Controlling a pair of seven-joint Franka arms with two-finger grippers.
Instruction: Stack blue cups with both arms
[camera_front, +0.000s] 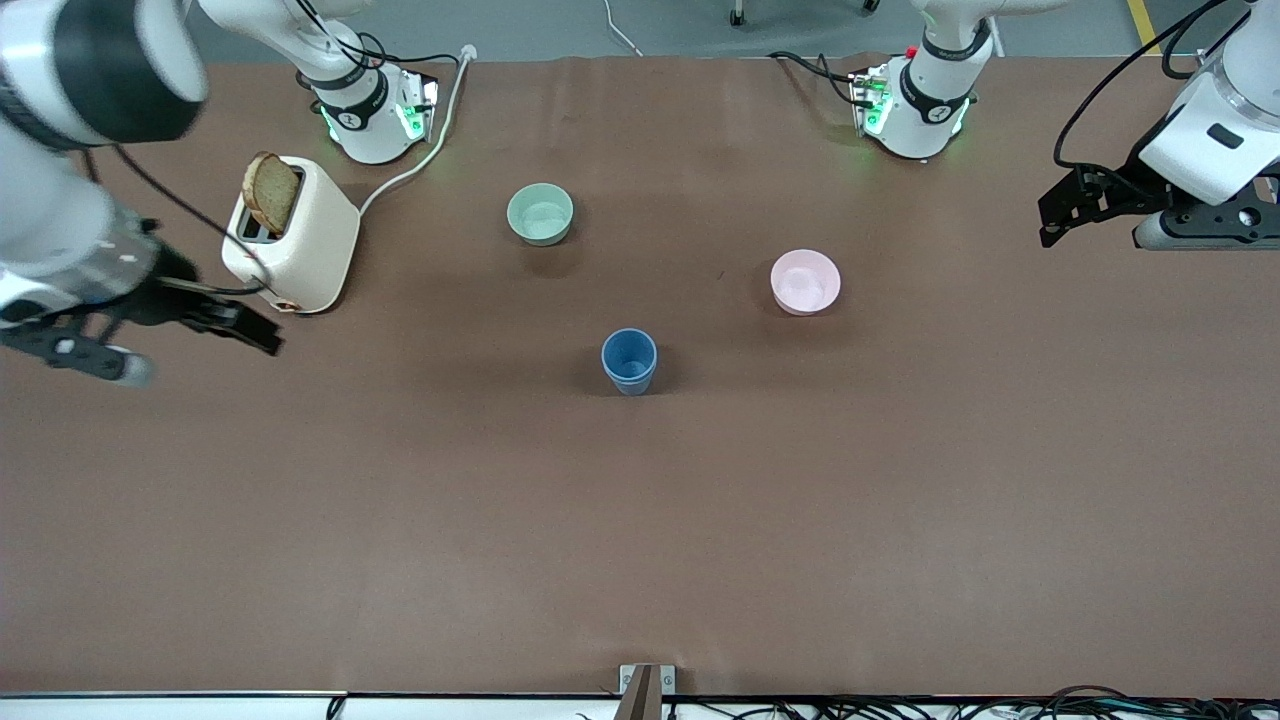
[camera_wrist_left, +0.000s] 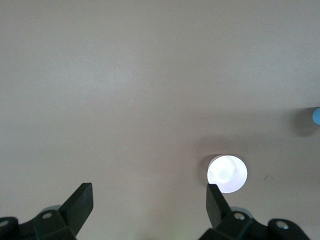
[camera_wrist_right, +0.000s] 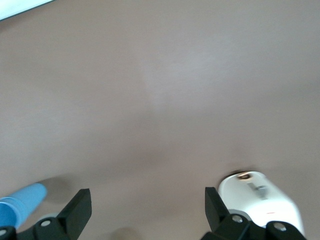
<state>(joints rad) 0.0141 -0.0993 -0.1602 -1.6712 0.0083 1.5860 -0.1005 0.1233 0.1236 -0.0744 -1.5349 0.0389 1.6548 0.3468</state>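
1. Only one blue cup (camera_front: 629, 361) shows on the brown table (camera_front: 640, 520). It stands upright with its mouth up; whether a second cup sits nested inside it cannot be told.
2. Taking that blue cup as the landmark, the pink bowl (camera_front: 805, 281) lies farther from the front camera and toward the left arm's end of the table, well apart from the cup.
3. The pale green bowl (camera_front: 540, 213) lies farther still from the camera than the cup, a little toward the right arm's end.
4. The cream toaster (camera_front: 291, 235), a slice of brown bread (camera_front: 271, 192) standing in its slot, sits well away from the cup toward the right arm's end.
5. The left gripper (camera_front: 1060, 212) hangs in the air over the table's left-arm end, its fingers spread wide with nothing between them.
6. The right gripper (camera_front: 262, 335) hovers just beside the toaster, fingers also wide apart and empty.
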